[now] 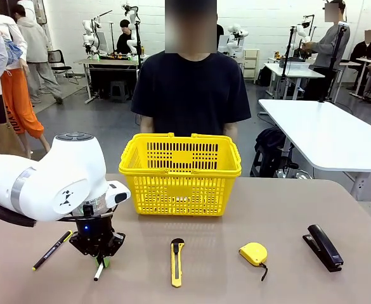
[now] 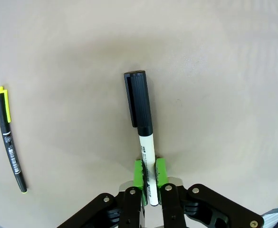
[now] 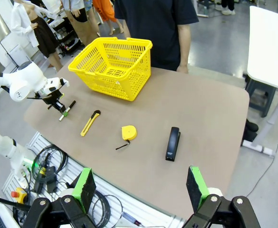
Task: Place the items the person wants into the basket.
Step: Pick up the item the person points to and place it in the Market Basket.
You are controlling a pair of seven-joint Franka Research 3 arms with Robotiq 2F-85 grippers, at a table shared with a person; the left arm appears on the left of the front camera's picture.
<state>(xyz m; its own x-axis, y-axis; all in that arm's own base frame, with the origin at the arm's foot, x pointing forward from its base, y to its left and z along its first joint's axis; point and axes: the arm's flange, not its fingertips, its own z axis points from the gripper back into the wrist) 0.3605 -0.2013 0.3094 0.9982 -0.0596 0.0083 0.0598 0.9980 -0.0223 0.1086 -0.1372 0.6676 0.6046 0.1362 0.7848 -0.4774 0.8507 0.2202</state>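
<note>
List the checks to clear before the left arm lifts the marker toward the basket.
1. Left end effector shut on marker: ok.
2. Grip near marker's middle: not ok; pads clamp the white barrel toward its tail.
3. Black pen clear of the grip: ok, lying apart.
4. Basket top open, handles folded down: ok.
5. Right end effector open and away from the basket: ok.
</note>
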